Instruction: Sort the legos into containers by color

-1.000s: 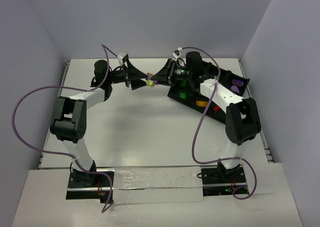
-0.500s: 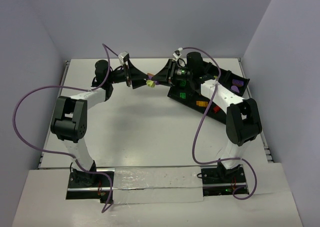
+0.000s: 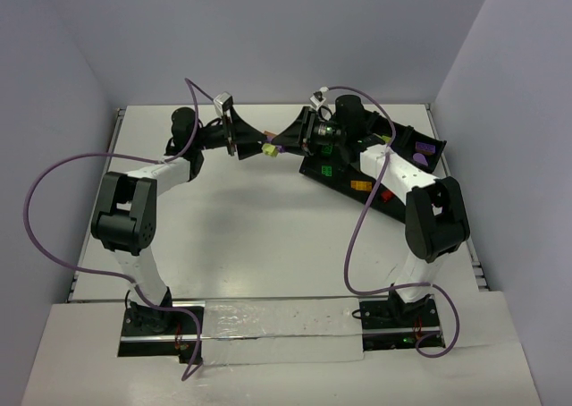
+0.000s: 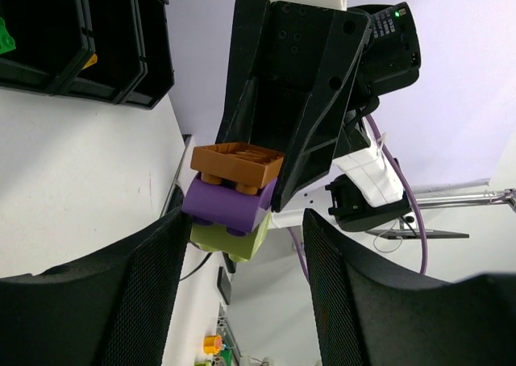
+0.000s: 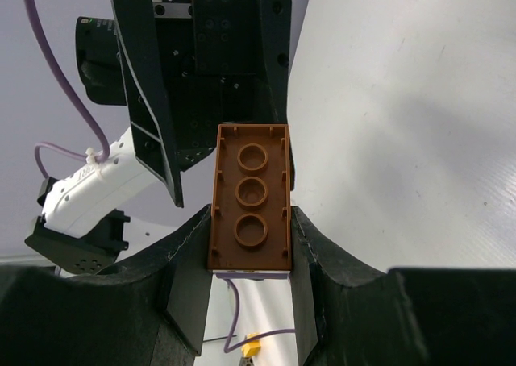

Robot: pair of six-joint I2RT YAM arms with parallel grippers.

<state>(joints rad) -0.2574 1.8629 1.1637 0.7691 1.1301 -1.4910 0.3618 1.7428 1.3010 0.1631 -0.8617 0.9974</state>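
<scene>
A stacked lego cluster hangs above the table's far middle: an orange-brown brick, a purple brick and a yellow-green brick. My right gripper is shut on it, its pads pressing the orange-brown brick. My left gripper faces it, open. The yellow-green end sits between the left fingertips, close to the left finger and apart from the other. In the top view the cluster lies between both grippers. The black divided tray stands at the right.
The tray's compartments hold a green lego, an orange one, a red one and a purple one. Purple cables loop beside both arms. The right arm reaches over the tray. The tray also shows in the left wrist view.
The left gripper has edged slightly toward the cluster, and its jaws stand a little narrower. The right gripper keeps its hold in the same place.
</scene>
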